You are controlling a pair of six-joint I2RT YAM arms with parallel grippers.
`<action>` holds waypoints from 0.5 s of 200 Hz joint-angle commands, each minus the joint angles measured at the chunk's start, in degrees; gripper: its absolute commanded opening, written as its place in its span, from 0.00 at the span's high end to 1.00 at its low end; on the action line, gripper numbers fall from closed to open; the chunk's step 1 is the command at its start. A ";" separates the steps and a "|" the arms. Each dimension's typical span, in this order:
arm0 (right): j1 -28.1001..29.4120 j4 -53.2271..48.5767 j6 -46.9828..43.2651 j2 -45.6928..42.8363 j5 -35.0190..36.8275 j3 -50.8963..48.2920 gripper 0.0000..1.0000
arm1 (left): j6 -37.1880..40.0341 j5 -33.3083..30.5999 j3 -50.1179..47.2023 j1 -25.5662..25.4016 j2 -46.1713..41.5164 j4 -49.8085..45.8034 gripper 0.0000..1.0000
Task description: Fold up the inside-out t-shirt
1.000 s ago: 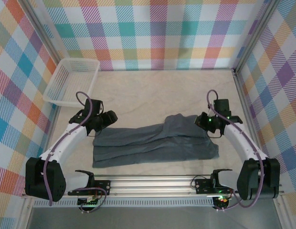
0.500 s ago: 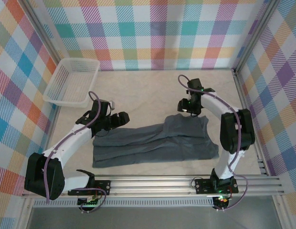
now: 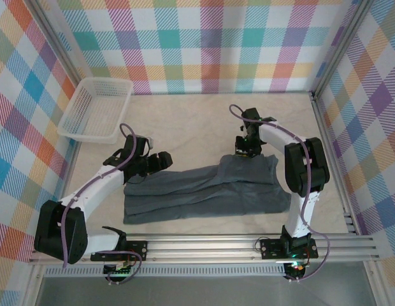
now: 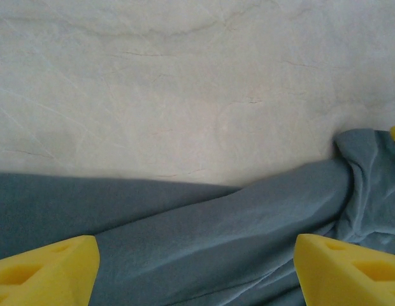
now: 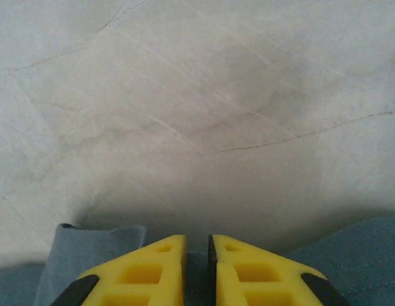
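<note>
1. Cloth of the inside-out t-shirt (image 3: 204,191) is bunched into long folds, so sleeves, collar and tag cannot be made out. It lies as a slate-grey band across the near half of the table (image 3: 185,121), toward 6 o'clock in the top view, and is wider at its 3 o'clock end
2. Seen from above, the right gripper (image 3: 243,148) sits at the shirt's far edge, at 12 o'clock of that wider end. Its fingers are too small and dark there to read
3. The right wrist view shows the yellow fingers (image 5: 169,248) nearly closed at the shirt's edge, with a thin strip of grey cloth in the slit between them. Their bases are cut off by the bottom of the frame
4. The left gripper (image 3: 164,159) hovers at the far edge of the shirt's 9 o'clock end. In the left wrist view its yellow fingertips (image 4: 57,268) are cropped at the bottom corners and spread wide, with slack fabric between them and nothing pinched. Whether they touch the cloth I cannot tell
5. The table is pale and marble-like with faint veins. Pastel plaid walls (image 3: 210,44) close it in on three sides, and an aluminium rail (image 3: 204,245) runs along the 6 o'clock edge
6. The top view gives the shirt's whole outline and a white mesh basket (image 3: 108,80) at 10 o'clock, well apart from the shirt. The wrist views give creases and seams close up
</note>
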 commanded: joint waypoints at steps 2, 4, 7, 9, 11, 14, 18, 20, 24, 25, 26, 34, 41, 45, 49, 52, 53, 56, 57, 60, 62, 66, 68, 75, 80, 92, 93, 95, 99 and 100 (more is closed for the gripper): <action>0.37 -1.79 0.27 -1.85 -0.33 0.53 1.00 | 0.21 -1.34 -0.93 -0.35 0.22 0.16 0.20; 0.37 -1.67 0.29 -2.14 -0.31 0.43 1.00 | 0.23 -1.30 -0.89 -0.35 0.16 0.15 0.20; 0.39 -1.58 0.36 -2.59 -0.32 0.26 1.00 | 0.30 -1.42 -0.89 -0.35 0.14 0.11 0.20; 0.38 -1.53 0.44 -2.94 -0.28 0.14 1.00 | 0.28 -1.45 -0.90 -0.35 0.16 0.01 0.20; 0.38 -1.36 0.51 -3.27 -0.39 -0.02 1.00 | 0.25 -1.52 -0.88 -0.37 0.16 -0.02 0.20; 0.37 -1.24 0.51 -3.88 -0.48 -0.23 1.00 | 0.24 -1.54 -0.88 -0.35 0.06 -0.02 0.20; 0.38 -1.14 0.68 -4.67 -0.61 -0.53 1.00 | 0.24 -1.71 -0.91 -0.35 0.06 -0.12 0.20; 0.40 -1.05 0.72 -5.11 -0.62 -0.76 1.00 | 0.26 -1.69 -0.93 -0.35 0.05 -0.12 0.20; 0.42 -0.84 0.86 -6.05 -0.62 -1.24 1.00 | 0.24 -1.76 -0.93 -0.35 0.05 -0.18 0.20; 0.38 -0.74 0.88 -6.33 -0.62 -1.36 1.00 | 0.24 -1.78 -0.89 -0.35 0.00 -0.19 0.20; 0.41 -0.69 0.94 -6.56 -0.58 -1.47 1.00 | 0.24 -1.79 -0.87 -0.35 0.02 -0.20 0.20; 0.37 -0.10 1.34 -8.50 -0.21 -2.87 1.00 | 0.26 -1.97 -0.83 -0.34 -0.03 -0.33 0.20; 0.38 0.35 1.79 -10.03 -0.30 -4.21 1.00 | 0.28 -2.09 -0.79 -0.35 0.02 -0.29 0.20; 0.43 0.67 1.98 -11.14 -0.28 -5.07 1.00 | 0.29 -2.08 -0.74 -0.35 0.13 -0.33 0.20; 0.36 1.02 2.17 -11.93 -0.11 -5.96 1.00 | 0.25 -2.08 -0.76 -0.35 0.22 -0.33 0.20; 0.42 1.36 2.26 -12.50 0.03 -6.63 1.00 | 0.26 -2.02 -0.64 -0.30 0.34 -0.25 0.20; 0.39 1.51 2.24 -12.76 0.01 -6.91 1.00 | 0.29 -2.00 -0.66 -0.33 0.37 -0.23 0.20; 0.38 1.86 2.25 -13.17 0.11 -7.53 1.00 | 0.25 -1.94 -0.65 -0.32 0.36 -0.13 0.20; 0.41 1.93 2.24 -13.36 0.23 -7.72 1.00 | 0.24 -1.92 -0.62 -0.34 0.42 -0.16 0.20; 0.35 2.11 2.18 -13.69 0.41 -8.28 1.00 | 0.16 -1.90 -0.64 -0.35 0.46 -0.06 0.20; 0.37 2.12 2.13 -13.87 0.49 -8.57 1.00 | 0.13 -1.83 -0.67 -0.35 0.52 0.07 0.20; 0.38 1.97 2.07 -14.16 0.63 -8.86 1.00 | 0.06 -1.74 -0.63 -0.35 0.61 0.31 0.20; 0.36 1.82 2.06 -14.27 0.81 -9.00 1.00 | -0.07 -1.72 -0.60 -0.35 0.69 0.39 0.20; 0.40 1.36 2.05 -14.79 1.56 -9.57 1.00 | -0.15 -1.48 -0.57 -0.35 1.02 0.65 0.20; 0.36 1.42 1.92 -15.38 2.10 -10.08 1.00 | -0.20 -1.26 -0.36 -0.35 1.26 0.65 0.20; 0.69 2.14 0.65 -16.67 2.60 -11.07 1.00 | -0.11 -0.84 0.06 -0.43 1.71 0.51 0.20; 0.83 2.20 0.47 -16.74 2.66 -11.11 1.00 | -0.07 -0.84 0.05 -0.43 1.71 0.50 0.20; 0.97 2.31 0.16 -16.90 2.72 -11.18 1.00 | -0.10 -0.84 -0.03 -0.41 1.78 0.55 0.20; 1.18 2.26 -0.39 -16.97 2.86 -11.17 1.00 | -0.16 -0.91 0.00 -0.43 1.74 0.59 0.20; 1.24 2.22 -0.44 -16.97 2.88 -11.12 1.00 | -0.18 -0.92 0.02 -0.43 1.68 0.59 0.20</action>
